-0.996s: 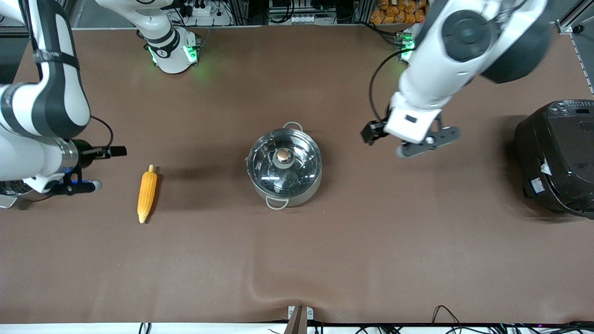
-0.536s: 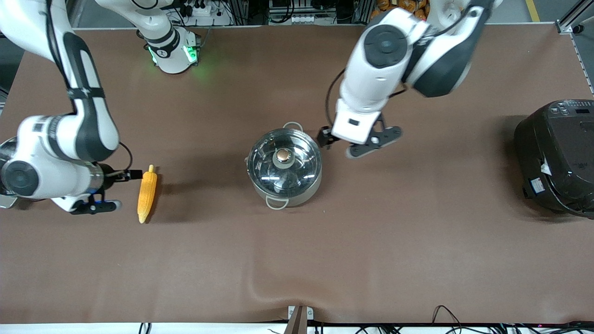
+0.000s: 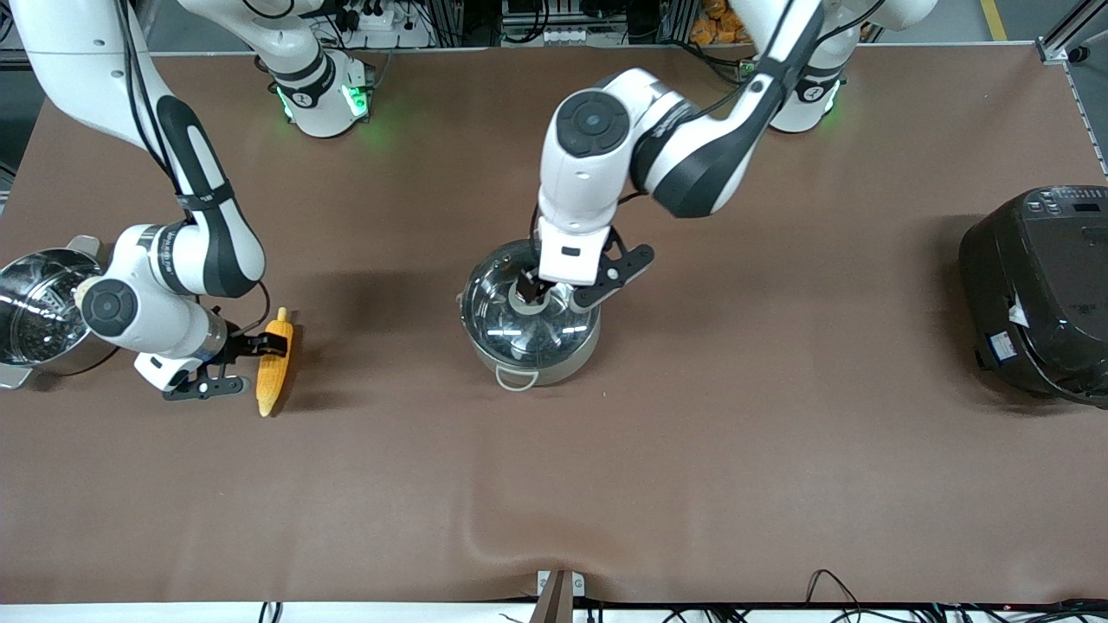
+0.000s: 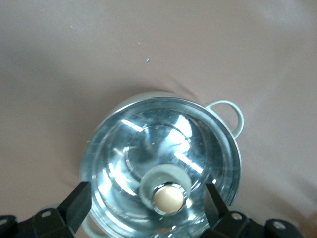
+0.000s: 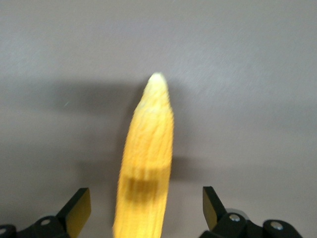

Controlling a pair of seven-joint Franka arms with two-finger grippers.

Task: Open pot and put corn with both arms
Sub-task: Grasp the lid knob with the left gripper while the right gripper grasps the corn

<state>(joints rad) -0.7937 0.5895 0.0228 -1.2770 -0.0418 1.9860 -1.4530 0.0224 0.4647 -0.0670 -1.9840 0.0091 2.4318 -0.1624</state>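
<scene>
Front view: the left gripper [image 3: 541,294] has swung in over the pot [image 3: 530,313], fingers spread around the lid knob [image 4: 168,198]. Toward the right arm's end from the pot, the right gripper [image 3: 238,363] has reached the corn [image 3: 273,362], fingers spread, so both grabs look close.

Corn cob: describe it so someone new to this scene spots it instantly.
Start at the lidded steel pot mid-table, then look toward the right arm's end of the brown table. The corn lies flat there, between the open fingers of the right gripper. It is the only yellow-orange thing on the mat, tapered and knit-textured, unlike the shiny steamer pot at the table's edge.
</scene>
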